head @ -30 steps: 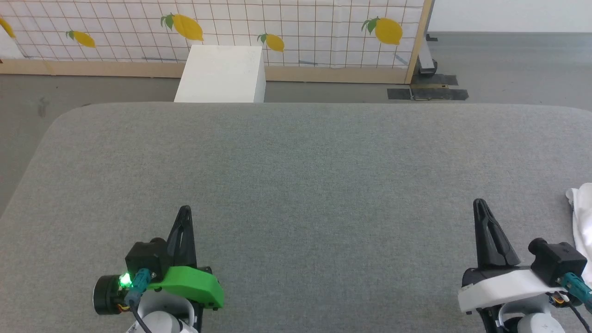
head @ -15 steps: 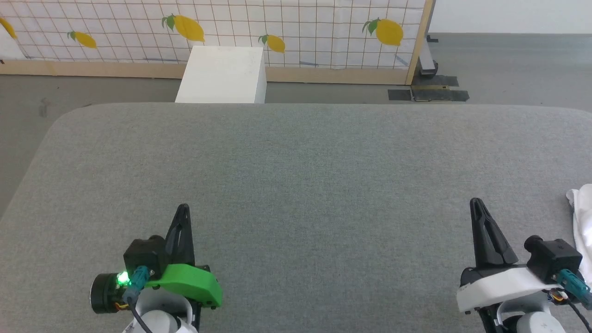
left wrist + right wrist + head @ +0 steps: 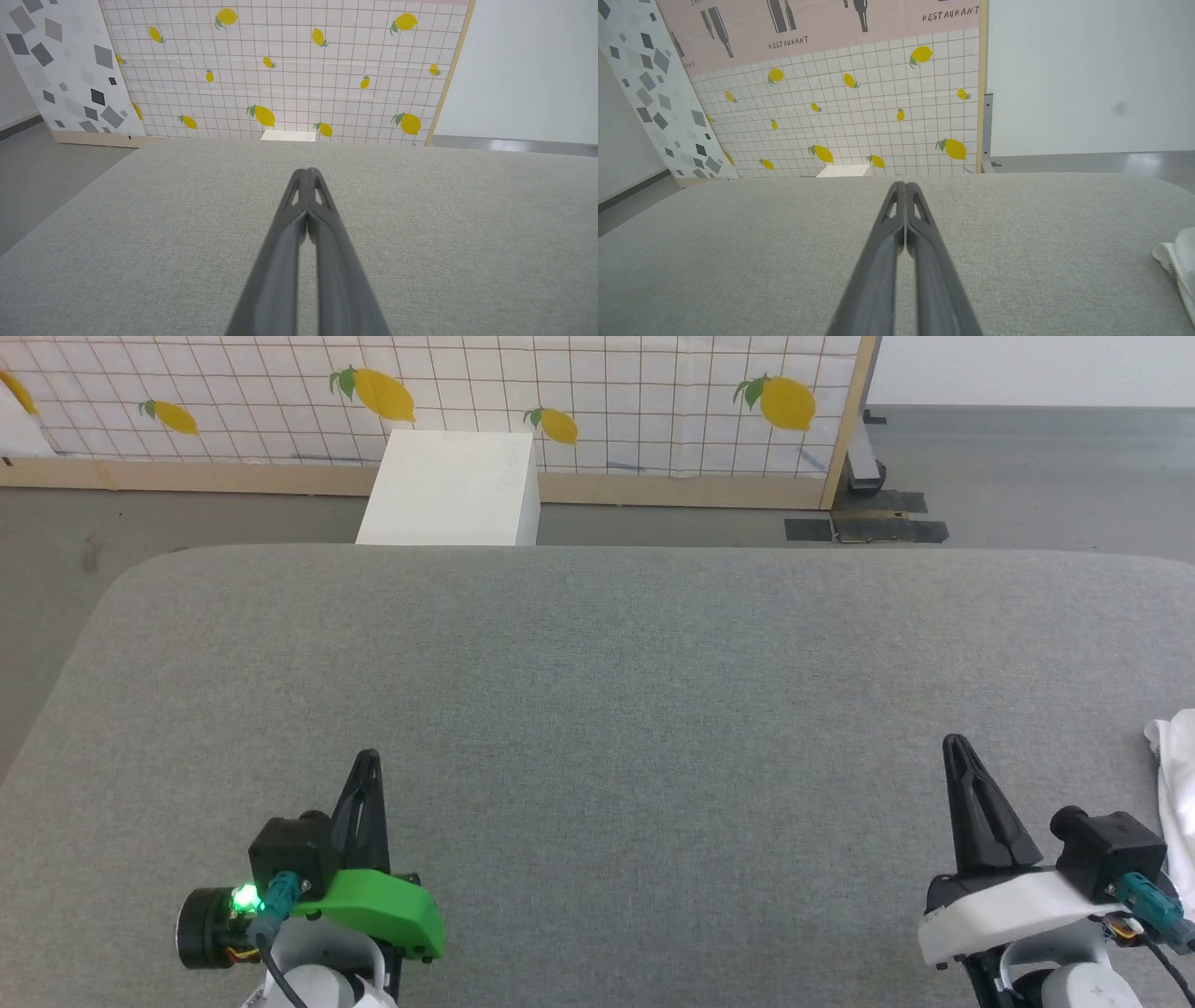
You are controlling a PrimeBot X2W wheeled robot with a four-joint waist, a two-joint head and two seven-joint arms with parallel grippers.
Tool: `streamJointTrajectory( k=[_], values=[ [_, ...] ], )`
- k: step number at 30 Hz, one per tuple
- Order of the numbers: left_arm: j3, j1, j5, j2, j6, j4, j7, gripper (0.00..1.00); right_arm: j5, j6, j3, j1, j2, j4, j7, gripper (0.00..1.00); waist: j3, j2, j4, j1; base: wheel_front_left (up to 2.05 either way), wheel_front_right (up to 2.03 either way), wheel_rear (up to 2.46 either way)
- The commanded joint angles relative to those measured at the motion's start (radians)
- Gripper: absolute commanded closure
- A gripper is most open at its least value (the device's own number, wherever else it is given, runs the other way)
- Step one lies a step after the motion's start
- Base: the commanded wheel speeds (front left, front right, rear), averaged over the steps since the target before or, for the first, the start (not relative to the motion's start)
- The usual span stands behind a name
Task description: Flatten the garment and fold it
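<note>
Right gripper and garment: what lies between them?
Nothing: bare grey table between the right gripper and the garment, seen in head and right wrist views.

Head camera high above table [image 3: 597, 663] — wrist cameras low, toward shared lemon screen [image 3: 607, 392]

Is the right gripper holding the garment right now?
No: the right gripper is shut on nothing, and the garment lies apart from it at the right edge of the right wrist view.

Most of the garment [image 3: 1178, 784] is cut off at the edge, right of the right claw [image 3: 950, 745], so can't tell how it lies. The white box [image 3: 453, 485] has its base hidden behind the counter [image 3: 597, 709].
</note>
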Motion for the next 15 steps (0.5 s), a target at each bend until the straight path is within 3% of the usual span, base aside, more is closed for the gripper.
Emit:
streamJointTrajectory(
  k=[1, 15],
  values=[
    [0.006, 0.012, 0.012, -0.004, -0.005, -0.007, 0.006, 1.0, -0.015, 0.0, 0.003, 0.005, 0.0, -0.008, 0.005, 1.0, 0.0, 0.0, 0.0, 0.0, 0.0, 0.0, 0.0],
    [0.016, 0.021, 0.029, -0.005, -0.01, -0.031, 0.034, 1.0, -0.041, -0.001, 0.007, 0.007, 0.0, -0.023, 0.034, 1.0, -0.003, 0.0, 0.002, 0.0, 0.0, 0.0, 0.0]
  ],
)
